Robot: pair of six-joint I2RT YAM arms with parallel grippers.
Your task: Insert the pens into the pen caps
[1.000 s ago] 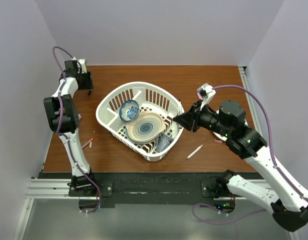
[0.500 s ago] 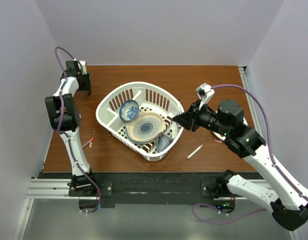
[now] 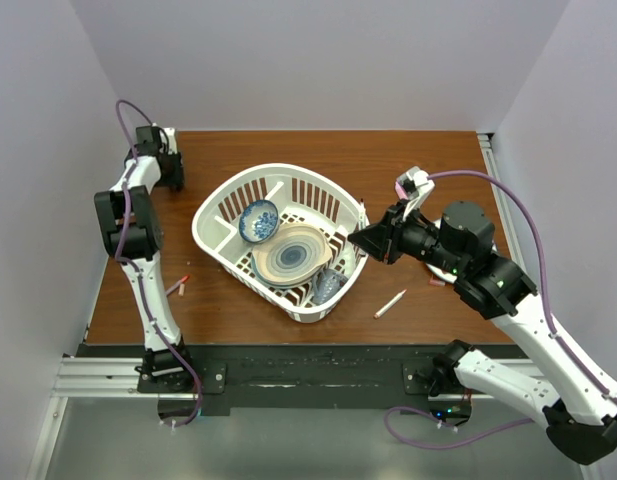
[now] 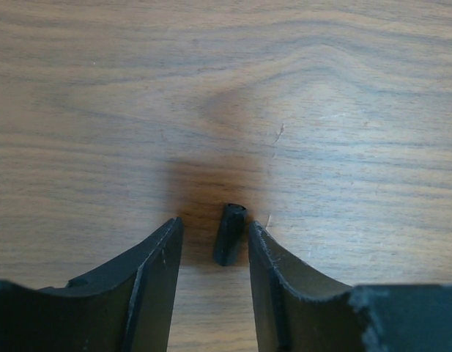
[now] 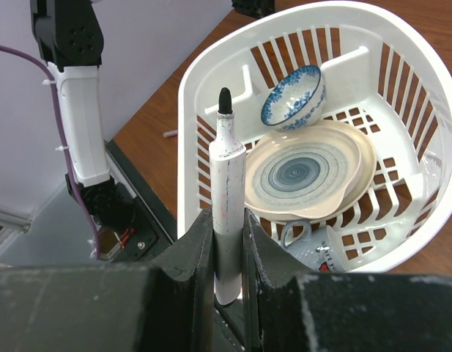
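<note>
Table (image 3: 388, 160): basket (image 3: 288, 170) w/ bowl (image 3: 258, 220), plate (image 3: 291, 254), mug (image 3: 327, 285) btwn black cap (image 4: 229, 233), held pen (image 5: 228, 176).

Your table (image 4: 321, 88) is brown wood grain with a smooth, low-sheen finish; the black pen cap (image 4: 229, 233) on it is matt plastic, as are the dull black fingers (image 4: 149, 286) of the left gripper (image 4: 214, 224). The basket (image 5: 189, 110) is smooth, glossy white plastic, the plate (image 5: 306, 172) and bowl (image 5: 293, 99) look like shiny glazed ceramic, and the white pen (image 5: 228, 191) has a faintly smudged plastic barrel.
</note>
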